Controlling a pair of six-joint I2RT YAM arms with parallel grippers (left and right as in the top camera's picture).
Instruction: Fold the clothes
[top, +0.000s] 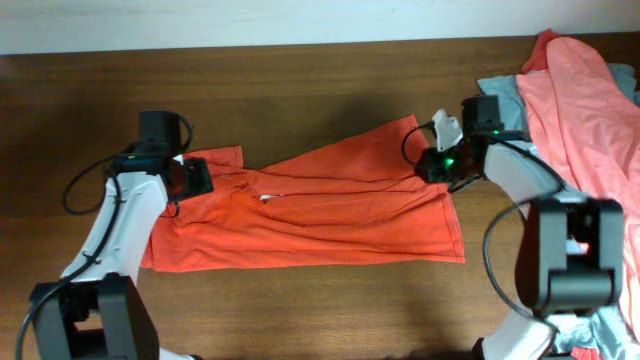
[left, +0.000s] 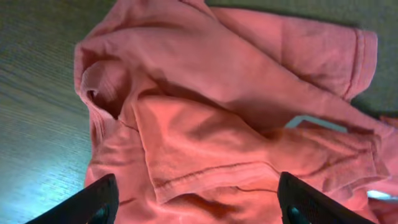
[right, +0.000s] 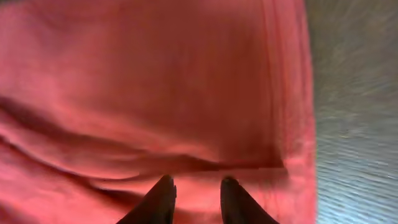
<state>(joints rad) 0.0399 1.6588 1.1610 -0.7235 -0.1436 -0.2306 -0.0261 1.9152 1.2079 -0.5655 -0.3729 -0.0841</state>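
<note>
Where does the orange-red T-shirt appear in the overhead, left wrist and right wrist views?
Overhead: the T-shirt lies spread across the middle of the table.
Left wrist: it fills most of the picture, crumpled, with a sleeve at the upper right.
Right wrist: it covers the left and centre; its hemmed edge runs down the right.
Shared landmark: the wooden table, which shows beside the cloth in every view.

On the wooden table (top: 300, 300), a salmon-pink garment (top: 585, 100) overlaps a grey-blue garment (top: 508, 87) at right.
</note>
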